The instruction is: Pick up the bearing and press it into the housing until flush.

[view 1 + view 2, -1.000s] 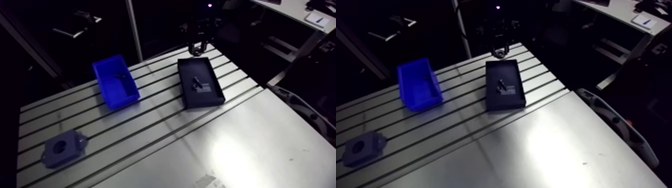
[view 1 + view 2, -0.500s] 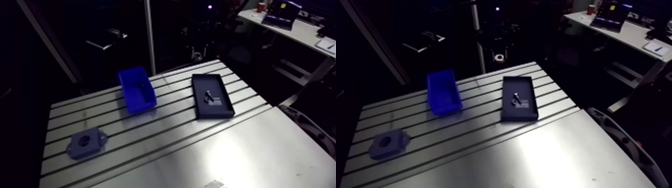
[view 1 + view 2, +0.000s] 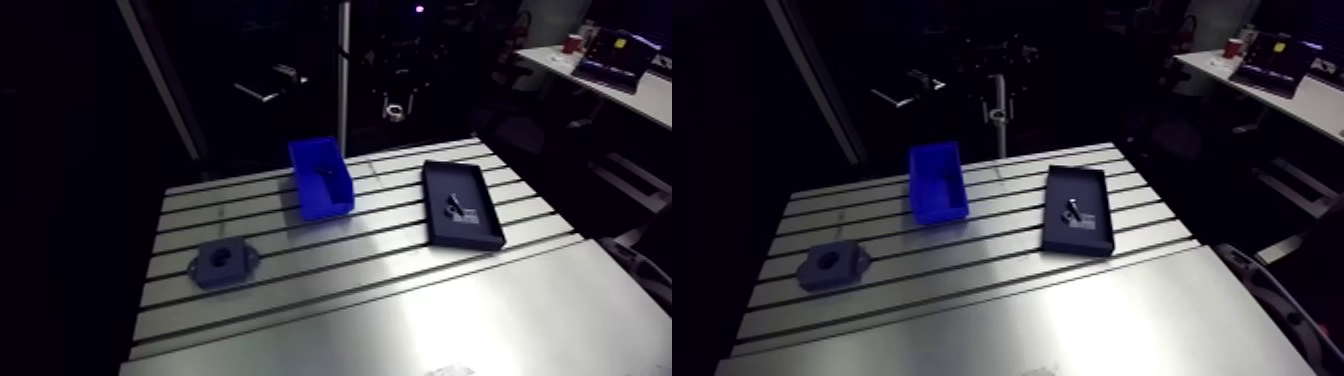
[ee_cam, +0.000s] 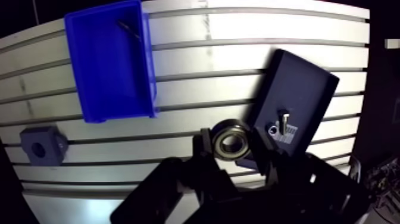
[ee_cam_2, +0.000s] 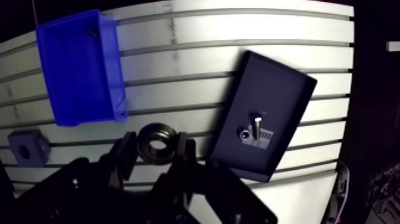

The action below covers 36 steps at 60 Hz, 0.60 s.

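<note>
Slotted aluminium table [image 3: 400, 290] carried a blue bin [image 4: 110, 59], a black tray [image 4: 297, 89] containing small hardware, and the grey housing [image 4: 40, 147], well apart from the tray. The gripper [image 4: 230, 143] pinched the bearing [image 4: 229, 140] between both fingers, above the table and beside the tray.
</note>
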{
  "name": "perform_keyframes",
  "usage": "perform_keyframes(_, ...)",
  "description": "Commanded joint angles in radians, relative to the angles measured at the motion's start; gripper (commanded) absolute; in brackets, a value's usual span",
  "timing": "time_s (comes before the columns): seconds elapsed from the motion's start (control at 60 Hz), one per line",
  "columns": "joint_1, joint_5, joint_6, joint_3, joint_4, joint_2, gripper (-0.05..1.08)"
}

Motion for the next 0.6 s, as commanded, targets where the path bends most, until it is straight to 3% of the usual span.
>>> perform_keyframes(0.017, 0.230, -0.001, 0.125, -0.086, 0.062, 0.017, 0.80)
perform_keyframes(0.333, 0.324, 0.000, 0.140, -0.077, 0.093, 0.021, 0.81)
perform_keyframes(0.5, 0.334, 0.002, 0.140, -0.032, 0.083, 0.011, 0.80)
perform_keyframes(0.6, 0.335, -0.007, 0.140, 0.004, 0.080, -0.010, 0.80)
